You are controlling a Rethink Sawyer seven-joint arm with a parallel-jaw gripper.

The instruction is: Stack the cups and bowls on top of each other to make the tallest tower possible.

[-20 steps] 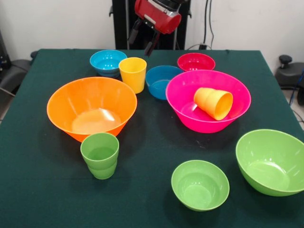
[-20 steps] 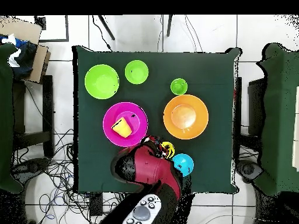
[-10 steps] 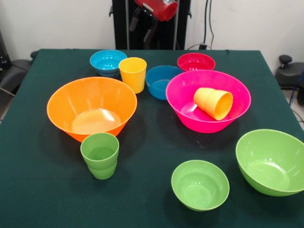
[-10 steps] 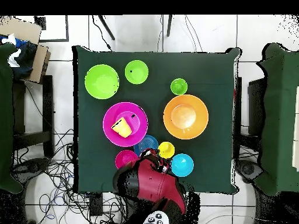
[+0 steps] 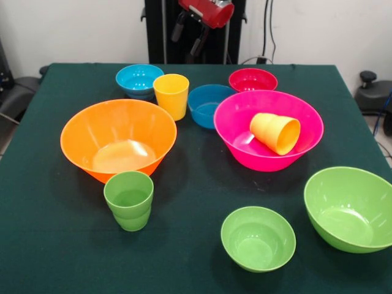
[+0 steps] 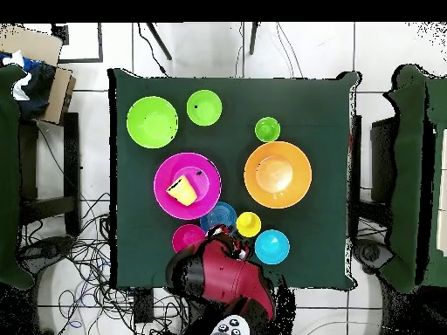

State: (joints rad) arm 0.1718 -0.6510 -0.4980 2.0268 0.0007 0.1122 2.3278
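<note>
Hovering with spread, empty fingers (image 5: 188, 40) behind the yellow cup (image 5: 171, 95).

Dark green table (image 5: 196, 184); cardboard box (image 6: 39, 65) beside; floor cables (image 6: 87, 253).

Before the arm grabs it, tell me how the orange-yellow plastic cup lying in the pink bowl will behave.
The orange-yellow tapered plastic cup lies tipped on the large hot pink plastic bowl's curved floor, so it probably rolls if nudged. Glossy walls suggest slipperiness; likely light and stiff.

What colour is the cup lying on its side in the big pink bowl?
Orange-yellow cup, clearest in the front view.
</note>
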